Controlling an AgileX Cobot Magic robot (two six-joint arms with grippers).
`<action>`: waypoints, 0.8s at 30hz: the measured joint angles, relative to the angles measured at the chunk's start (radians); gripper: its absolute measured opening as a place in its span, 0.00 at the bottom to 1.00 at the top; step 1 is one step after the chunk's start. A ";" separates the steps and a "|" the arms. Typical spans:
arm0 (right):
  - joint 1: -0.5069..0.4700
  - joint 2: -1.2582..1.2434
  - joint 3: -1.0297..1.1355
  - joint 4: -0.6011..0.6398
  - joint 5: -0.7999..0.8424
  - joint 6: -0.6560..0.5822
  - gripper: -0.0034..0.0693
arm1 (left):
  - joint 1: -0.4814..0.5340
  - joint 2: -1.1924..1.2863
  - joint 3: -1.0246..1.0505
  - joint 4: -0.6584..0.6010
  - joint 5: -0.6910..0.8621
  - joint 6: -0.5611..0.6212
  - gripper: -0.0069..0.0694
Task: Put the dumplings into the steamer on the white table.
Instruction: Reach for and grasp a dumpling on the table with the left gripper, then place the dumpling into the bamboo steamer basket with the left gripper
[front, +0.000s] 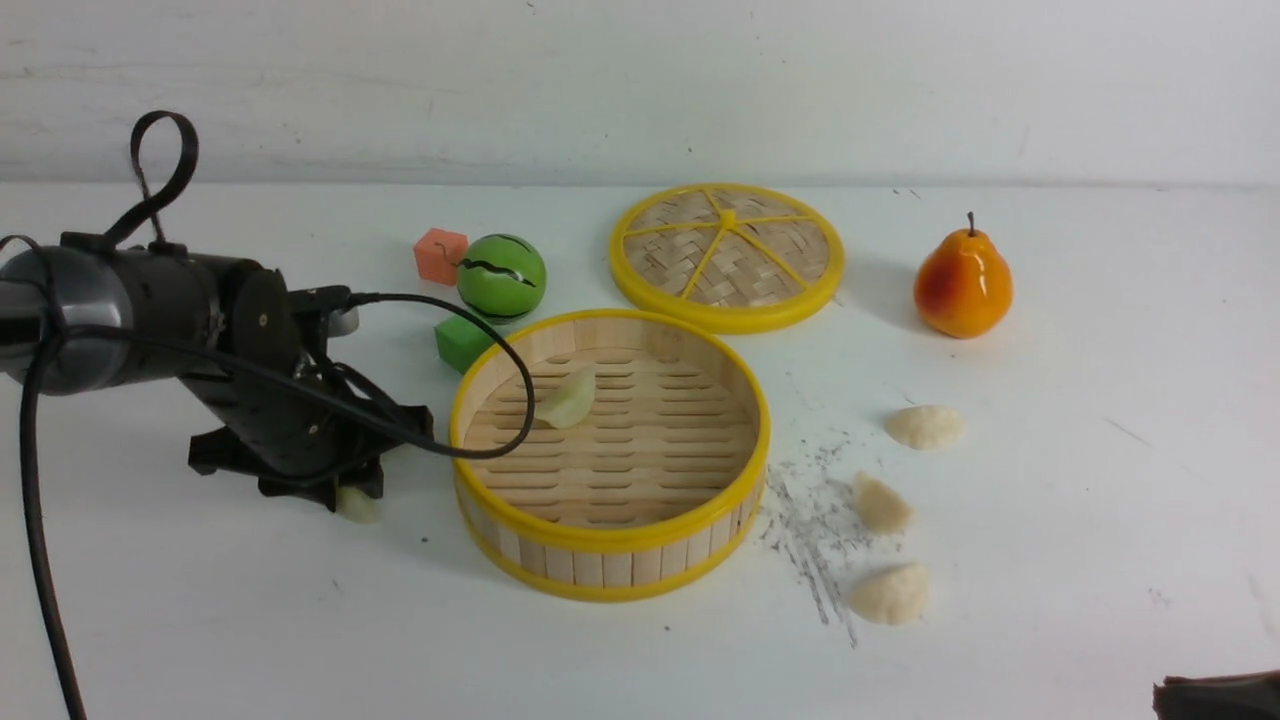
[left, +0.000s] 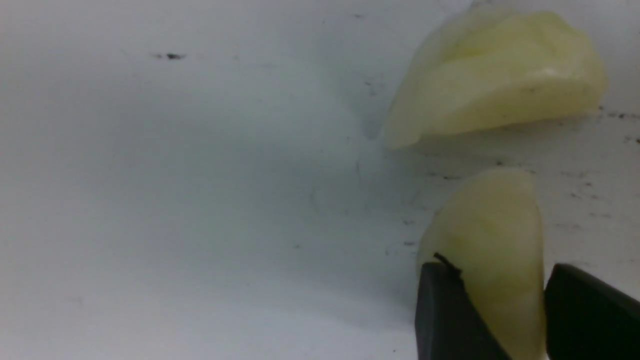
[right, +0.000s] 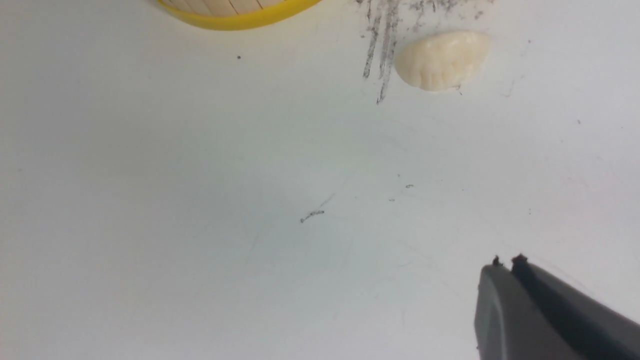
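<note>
The left gripper (front: 350, 492) is down on the white table (front: 200, 620), left of the steamer (front: 600, 565). Its jaws are narrowed onto the gripped dumpling (front: 357, 505). In the left wrist view both black fingers (left: 445, 315) lie against the sides of that pale, pleated piece (left: 492, 225), which rests on the tabletop. A second dumpling (left: 495, 75) lies just beyond it, clear of the fingers. In the front view the arm hides this one. One dumpling (front: 568, 398) sits inside the steamer on the slatted floor, toward its far left side. Three more lie on the table to the right of the basket, near a patch of dark scuff marks (front: 810, 520): the far dumpling (front: 924, 426), the middle dumpling (front: 882, 503) and the near dumpling (front: 890, 593). The right gripper (right: 507, 262) hangs over bare table at the near right with its jaws pressed together, holding nothing. The near dumpling (right: 442, 60) and a bit of the steamer's yellow rim (right: 240, 17) show ahead of it. Behind the steamer the woven lid (front: 727, 255) lies flat. A pear (front: 962, 285) stands to its right. To its left are an orange cube (front: 440, 256), a green ball (front: 501, 277) marked with a jagged black stripe, and a green cube (front: 462, 342).
</note>
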 joint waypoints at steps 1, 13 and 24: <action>0.000 0.000 0.000 0.000 0.000 0.000 0.08 | 0.000 -0.007 -0.003 0.000 0.012 0.003 0.40; 0.000 0.000 0.000 -0.002 -0.015 0.000 0.08 | -0.258 -0.117 -0.263 -0.082 0.140 0.106 0.39; 0.000 0.000 0.000 -0.003 -0.010 0.000 0.09 | -0.346 0.135 -0.307 -0.006 -0.077 0.116 0.39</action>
